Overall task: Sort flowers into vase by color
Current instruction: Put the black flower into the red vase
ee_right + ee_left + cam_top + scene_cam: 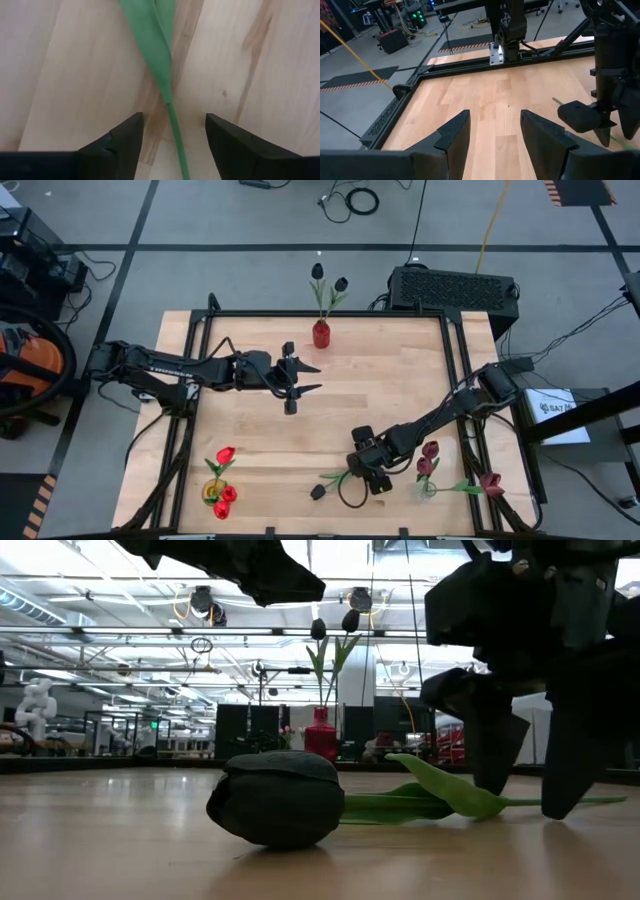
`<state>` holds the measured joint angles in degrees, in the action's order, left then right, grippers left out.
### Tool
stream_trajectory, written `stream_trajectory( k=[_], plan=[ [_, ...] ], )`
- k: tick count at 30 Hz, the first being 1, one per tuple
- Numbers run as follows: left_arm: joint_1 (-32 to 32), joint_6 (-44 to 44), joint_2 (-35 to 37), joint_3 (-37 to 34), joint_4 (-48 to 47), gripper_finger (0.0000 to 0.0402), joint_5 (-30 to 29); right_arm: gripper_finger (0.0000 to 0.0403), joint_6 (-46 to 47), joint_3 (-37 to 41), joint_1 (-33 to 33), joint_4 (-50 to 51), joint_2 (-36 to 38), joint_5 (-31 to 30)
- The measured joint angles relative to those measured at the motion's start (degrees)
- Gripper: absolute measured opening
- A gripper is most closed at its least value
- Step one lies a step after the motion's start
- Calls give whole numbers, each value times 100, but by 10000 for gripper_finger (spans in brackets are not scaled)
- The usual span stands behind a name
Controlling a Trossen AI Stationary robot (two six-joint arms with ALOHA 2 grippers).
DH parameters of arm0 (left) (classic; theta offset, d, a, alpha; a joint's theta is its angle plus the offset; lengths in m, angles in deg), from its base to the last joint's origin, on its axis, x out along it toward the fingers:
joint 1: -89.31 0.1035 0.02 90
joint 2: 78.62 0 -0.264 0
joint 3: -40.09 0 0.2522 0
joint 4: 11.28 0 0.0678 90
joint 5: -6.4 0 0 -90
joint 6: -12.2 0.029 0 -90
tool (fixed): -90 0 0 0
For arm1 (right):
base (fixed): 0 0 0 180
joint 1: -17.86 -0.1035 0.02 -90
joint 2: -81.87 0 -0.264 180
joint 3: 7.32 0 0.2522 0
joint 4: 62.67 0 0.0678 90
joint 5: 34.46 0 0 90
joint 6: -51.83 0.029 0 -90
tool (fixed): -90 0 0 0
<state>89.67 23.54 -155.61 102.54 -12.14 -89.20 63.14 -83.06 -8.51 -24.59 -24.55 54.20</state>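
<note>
Black tulip [278, 797] near table's front edge [300, 529]

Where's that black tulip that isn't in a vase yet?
In the high view the black tulip lies flat on the table near its front edge, right of centre. The open right gripper stands over its green stem, fingers either side.

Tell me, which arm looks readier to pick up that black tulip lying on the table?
The right: its tool is open and straddles the black tulip's stem. The left tool hangs open over bare wood, farther away.
</note>
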Motion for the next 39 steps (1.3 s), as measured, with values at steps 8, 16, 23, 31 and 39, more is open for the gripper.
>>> stream_trajectory(
  k=[8, 16, 23, 31, 39],
  plan=[
    [-2, 0, 0, 0, 0, 181, 0, 128, 1, -7, 0, 3, -51, 15],
    [-2, 0, 0, 0, 0, 181, 0, 25, 0, -22, -1, -35, -128, 163],
    [0, 9, 0, 0, 17, 181, 0, 7, -208, 0, 19, -103, 12, 111],
    [-115, 18, 584, 0, -126, 181, -102, 2, -738, 2, 423, -130, 891, -590],
    [-457, -349, 1850, 4, -637, 181, -536, 1, -1383, 0, 1002, -463, 2137, -1415]
  ],
)
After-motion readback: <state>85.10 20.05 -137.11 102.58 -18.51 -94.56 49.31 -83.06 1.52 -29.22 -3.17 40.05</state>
